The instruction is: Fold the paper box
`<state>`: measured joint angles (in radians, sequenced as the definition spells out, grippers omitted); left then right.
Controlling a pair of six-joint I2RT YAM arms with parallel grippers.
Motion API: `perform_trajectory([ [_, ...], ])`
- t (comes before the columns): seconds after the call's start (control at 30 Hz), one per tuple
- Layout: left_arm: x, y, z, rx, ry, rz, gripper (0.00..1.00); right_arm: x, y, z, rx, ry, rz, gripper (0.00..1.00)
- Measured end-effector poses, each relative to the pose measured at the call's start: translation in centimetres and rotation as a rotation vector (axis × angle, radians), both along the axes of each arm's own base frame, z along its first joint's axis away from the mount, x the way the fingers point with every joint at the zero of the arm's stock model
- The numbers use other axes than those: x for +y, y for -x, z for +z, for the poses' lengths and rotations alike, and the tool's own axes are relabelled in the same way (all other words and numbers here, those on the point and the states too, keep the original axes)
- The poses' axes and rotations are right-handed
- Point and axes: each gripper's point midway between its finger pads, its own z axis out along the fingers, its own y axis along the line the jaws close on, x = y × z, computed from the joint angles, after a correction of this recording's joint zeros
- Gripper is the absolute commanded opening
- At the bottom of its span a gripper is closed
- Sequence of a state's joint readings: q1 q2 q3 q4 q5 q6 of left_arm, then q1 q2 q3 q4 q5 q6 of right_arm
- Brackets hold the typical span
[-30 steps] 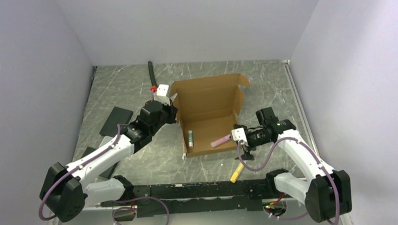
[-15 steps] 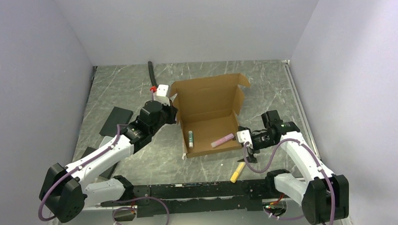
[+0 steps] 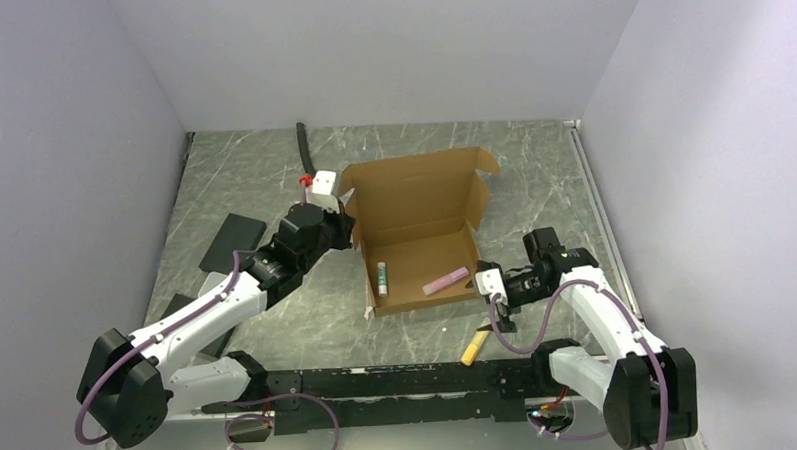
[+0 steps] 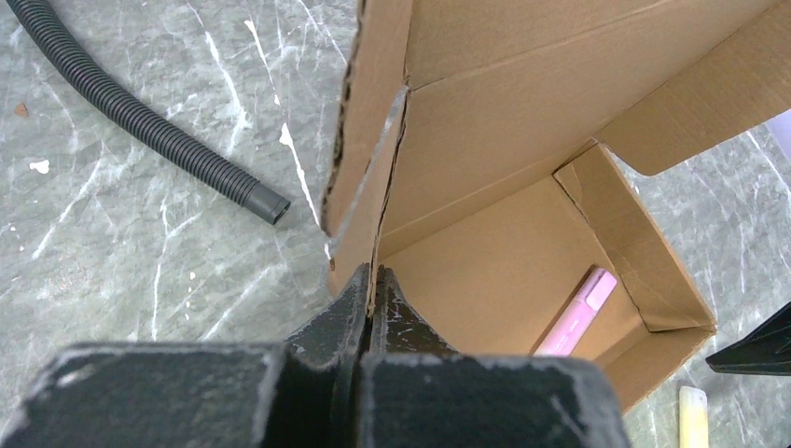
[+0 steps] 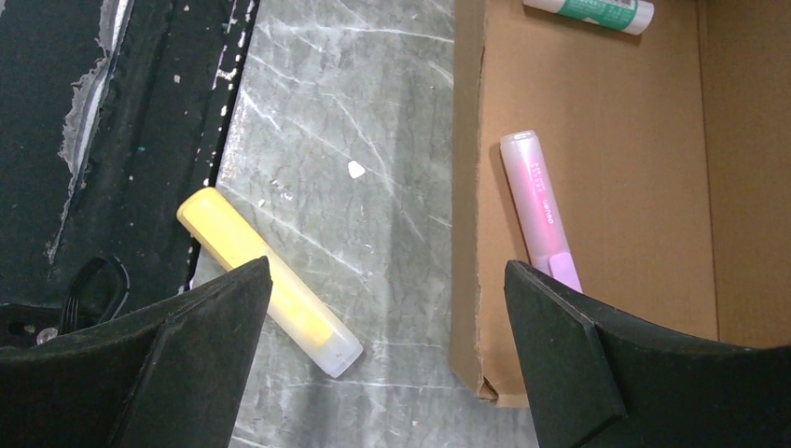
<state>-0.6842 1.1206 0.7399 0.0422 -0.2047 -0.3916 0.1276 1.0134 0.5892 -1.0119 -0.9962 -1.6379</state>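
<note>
**Two white-and-black arms with purple cables**

The left arm (image 3: 193, 317) and right arm (image 3: 608, 313) have white link shells and rounded black joint housings. A purple cable (image 3: 80, 411) loops beside each. Both are bolted to a black base rail (image 3: 380, 386). The left gripper (image 4: 371, 280) has matte black fingers, scuffed with pale specks.

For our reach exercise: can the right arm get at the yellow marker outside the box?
Probably yes: the right gripper hangs open above the yellow marker, which lies on the table beside the paper box, nothing between.
</note>
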Motion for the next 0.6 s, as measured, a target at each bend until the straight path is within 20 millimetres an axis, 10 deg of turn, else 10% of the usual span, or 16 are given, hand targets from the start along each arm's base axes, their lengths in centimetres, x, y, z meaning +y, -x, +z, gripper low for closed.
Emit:
perform_trajectory([
  [0.6, -0.1, 0.0, 0.1, 0.005, 0.015, 0.003, 0.00, -0.9, 3.1, -4.5, -0.018, 0.194, 0.225, 0.76],
])
